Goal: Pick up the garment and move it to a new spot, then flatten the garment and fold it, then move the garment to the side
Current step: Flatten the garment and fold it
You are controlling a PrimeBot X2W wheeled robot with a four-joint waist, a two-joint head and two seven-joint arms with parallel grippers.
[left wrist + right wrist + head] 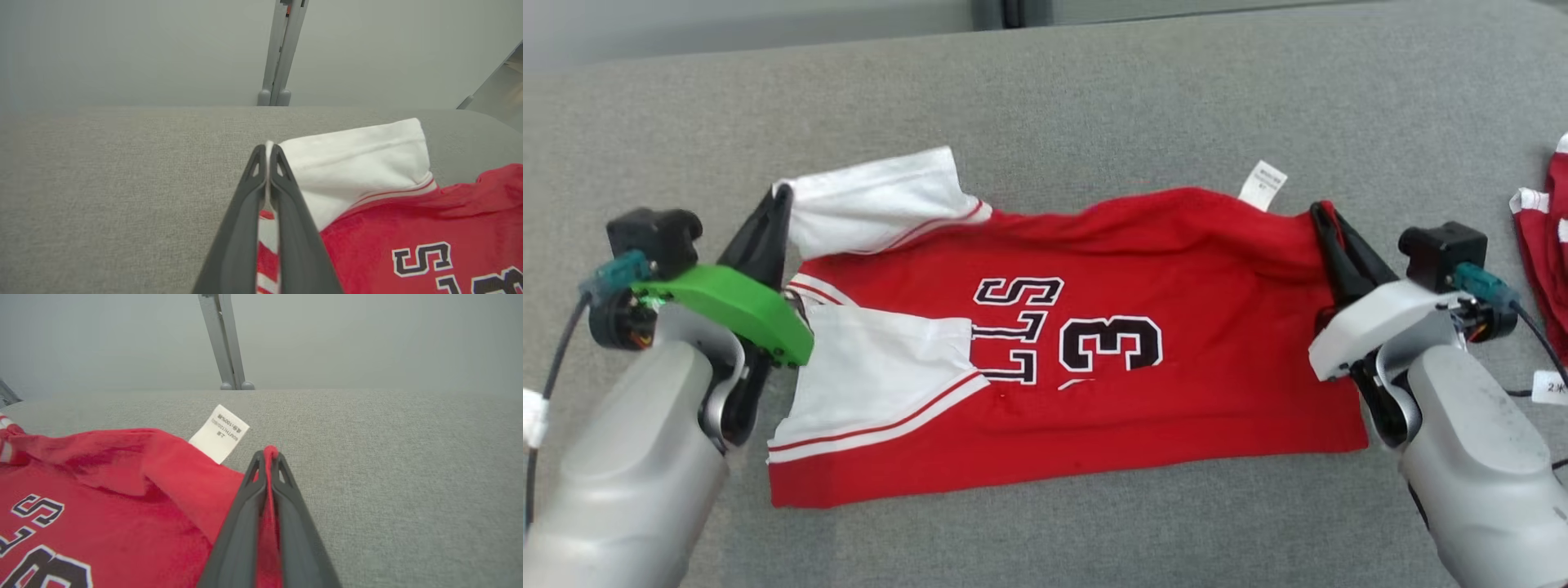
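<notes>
The garment (1192, 327), a red jersey with white sleeves and black lettering with a "3", lies folded lengthwise across the grey surface. My left gripper (781, 196) is shut on the far white sleeve corner at the jersey's left end; in the left wrist view its fingertips (268, 149) pinch white cloth of the garment (408, 228). My right gripper (1319, 211) is shut on the far red corner at the right end. In the right wrist view a red fold of the garment (122, 506) sits between the gripper's tips (268, 453). A white care label (1263, 184) sticks out at the far edge.
A smaller bunched red cloth with white trim (1547, 237) lies at the right edge of the grey fabric surface (1045, 98). A white tag (1550, 385) and cables hang by my right wrist. A grey post (282, 49) stands beyond the surface's far edge.
</notes>
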